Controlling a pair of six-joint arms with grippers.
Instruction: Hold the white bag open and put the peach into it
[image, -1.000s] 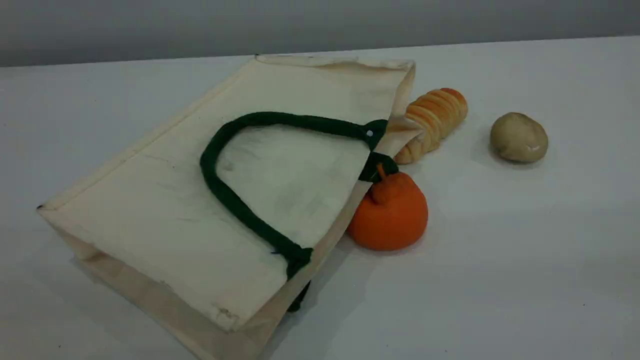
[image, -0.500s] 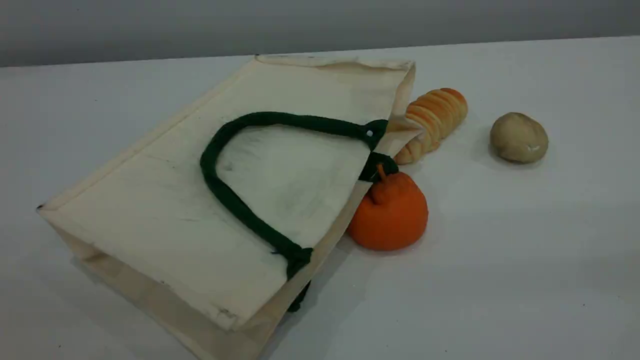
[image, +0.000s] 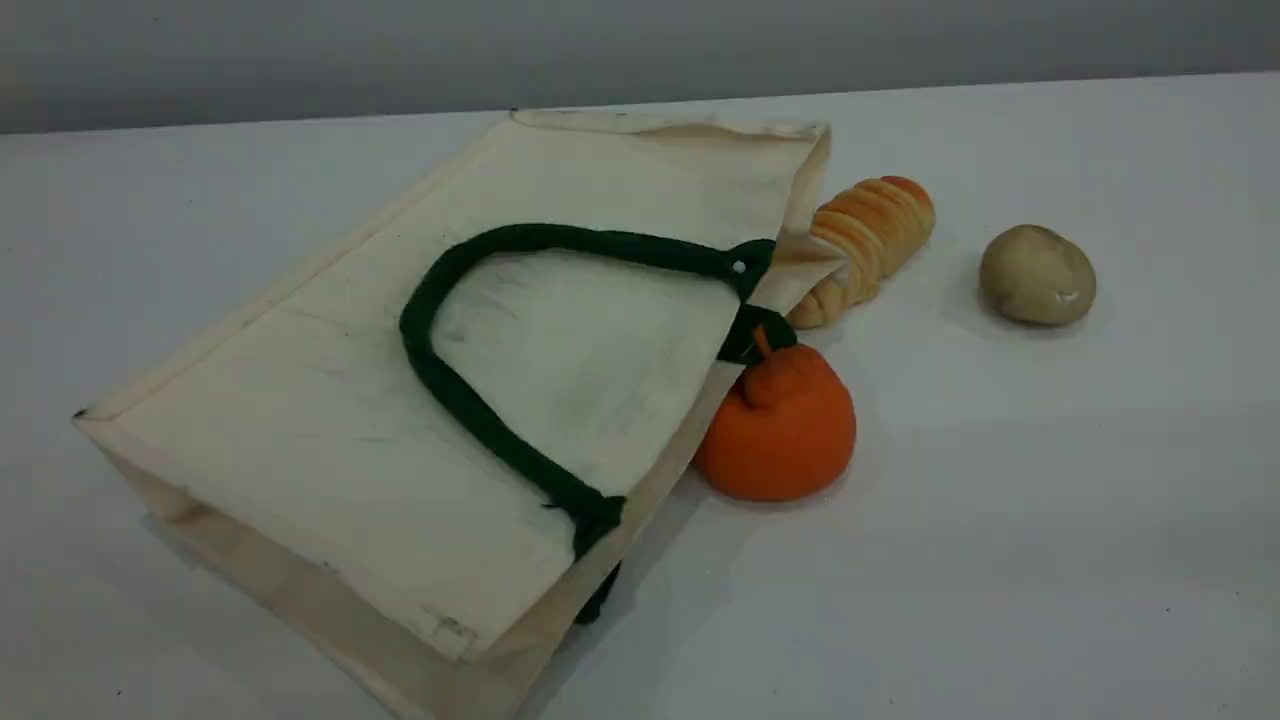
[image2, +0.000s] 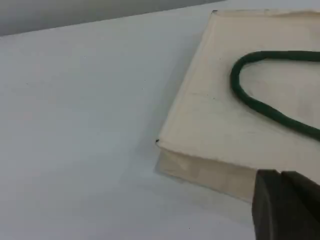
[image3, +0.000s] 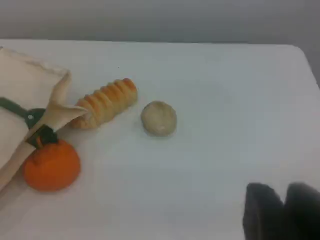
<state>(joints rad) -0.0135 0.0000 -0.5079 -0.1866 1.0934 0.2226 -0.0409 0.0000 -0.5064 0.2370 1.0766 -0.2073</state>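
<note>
White bag (image: 400, 400): lies flat on the table (image: 1000, 560), centre-left, green handle (image: 450, 390) on top, mouth toward 3 o'clock. Orange fruit (image: 780, 425) touches the mouth; bread roll (image: 865, 245) at 1 o'clock, potato (image: 1037, 274) at 2 o'clock; peach unseen. Left gripper (image2: 286, 207) and right gripper (image3: 282, 210): empty, whether spread or pressed together cannot be told.

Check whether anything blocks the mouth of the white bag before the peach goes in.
Yes. The white bag lies flat, its mouth collapsed nearly shut. An orange stemmed fruit sits against the mouth's edge, and a ridged bread roll lies beside its far corner. The peach itself shows in no view.
</note>
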